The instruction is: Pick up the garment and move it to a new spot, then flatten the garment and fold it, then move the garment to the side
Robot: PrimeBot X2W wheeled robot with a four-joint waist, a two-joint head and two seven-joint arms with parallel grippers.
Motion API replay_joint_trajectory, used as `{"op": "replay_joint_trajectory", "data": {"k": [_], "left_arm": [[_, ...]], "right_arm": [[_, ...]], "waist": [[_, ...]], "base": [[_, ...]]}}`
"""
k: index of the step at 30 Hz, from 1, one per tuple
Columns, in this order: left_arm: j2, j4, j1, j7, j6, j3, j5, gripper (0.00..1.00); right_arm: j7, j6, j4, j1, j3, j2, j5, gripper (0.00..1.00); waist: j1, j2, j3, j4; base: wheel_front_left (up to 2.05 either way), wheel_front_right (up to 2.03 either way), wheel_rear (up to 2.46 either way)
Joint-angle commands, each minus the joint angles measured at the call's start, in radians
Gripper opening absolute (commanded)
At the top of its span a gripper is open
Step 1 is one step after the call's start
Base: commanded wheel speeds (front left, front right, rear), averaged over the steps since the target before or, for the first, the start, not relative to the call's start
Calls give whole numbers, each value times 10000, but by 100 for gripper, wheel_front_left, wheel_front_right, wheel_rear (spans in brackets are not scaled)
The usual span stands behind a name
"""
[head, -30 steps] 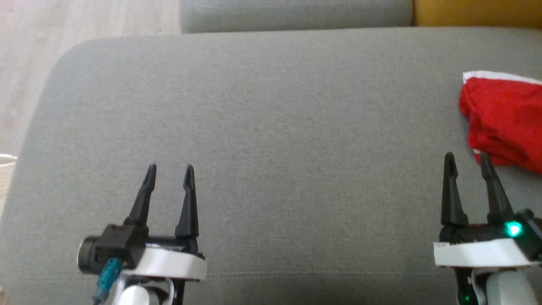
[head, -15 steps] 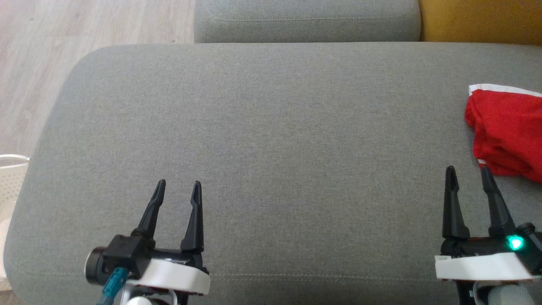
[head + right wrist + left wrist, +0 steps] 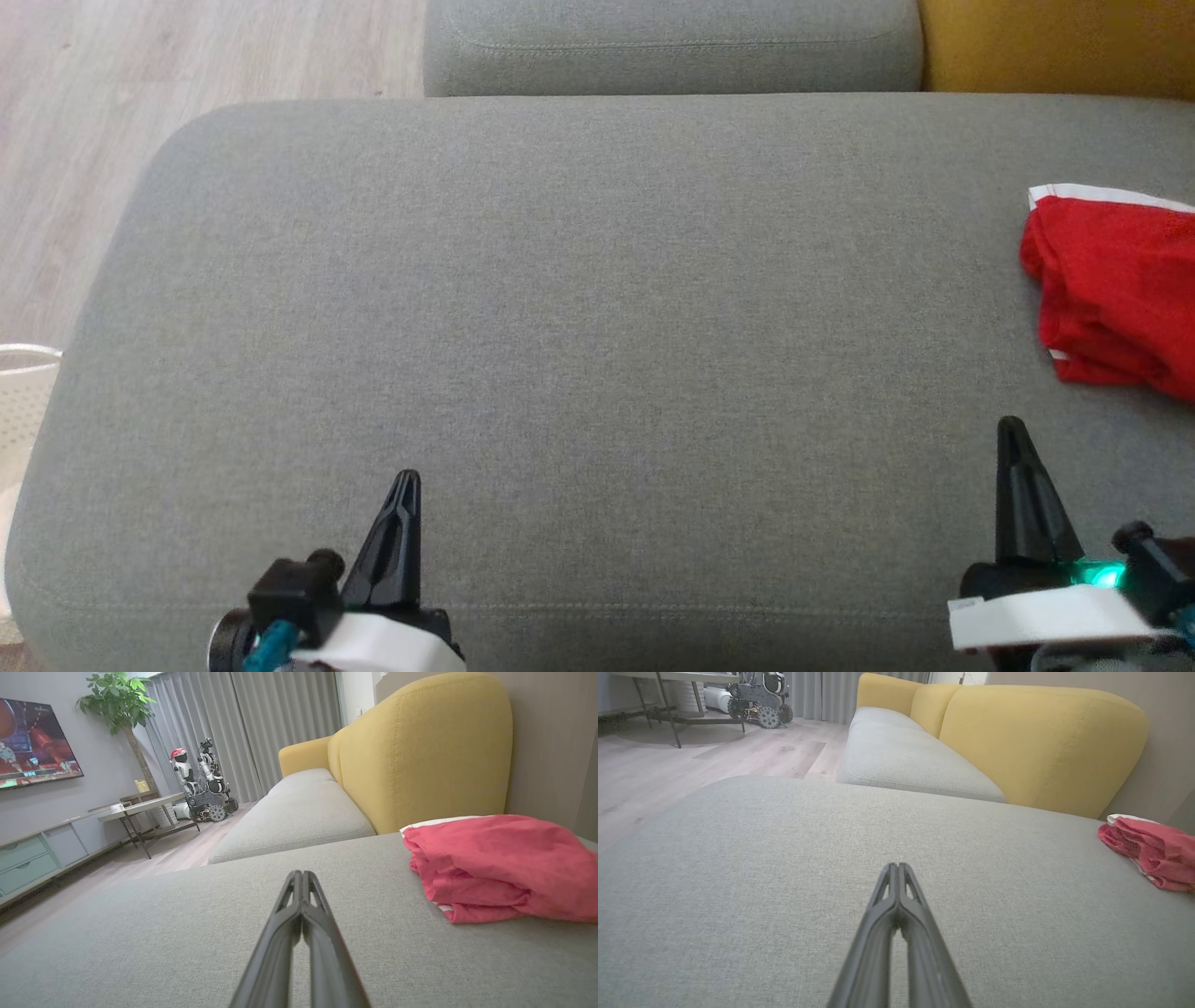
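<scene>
- One red garment (image 3: pixel 1111 280), trimmed in white, lies in stacked layers at the far right of the grey cushion (image 3: pixel 597 308), its outer part running past the head view's edge.
- Right gripper (image 3: pixel 1011 431), fingers pressed together and holding nothing, shows near the cushion's front edge, close to the cloth but apart from it.
- Left gripper (image 3: pixel 405 481), likewise pressed together and empty, sits well apart at the front left.
- Such a pile at the side would suit a finished fold set aside, or a bundle waiting to be carried; nothing here settles which.
- Either way, closed fingertips are best kept clear of the top layer, which a snag could drag loose.
</scene>
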Motion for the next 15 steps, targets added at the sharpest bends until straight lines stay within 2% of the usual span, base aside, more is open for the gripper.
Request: {"op": "replay_joint_trajectory", "data": {"k": [1, 15], "left_arm": [[26, -344, -374, 11, -45, 101, -280, 0], [125, -61, -645, 322, -277, 399, -2009, 0]], "right_arm": [[46, 2, -342, -278, -6, -42, 375, 0], [358, 7, -204, -500, -41, -142, 2160, 0]], "waist": [[1, 0, -1, -7], [1, 0, -24, -92]], "base": [[0, 0, 0], [0, 0, 0]]}}
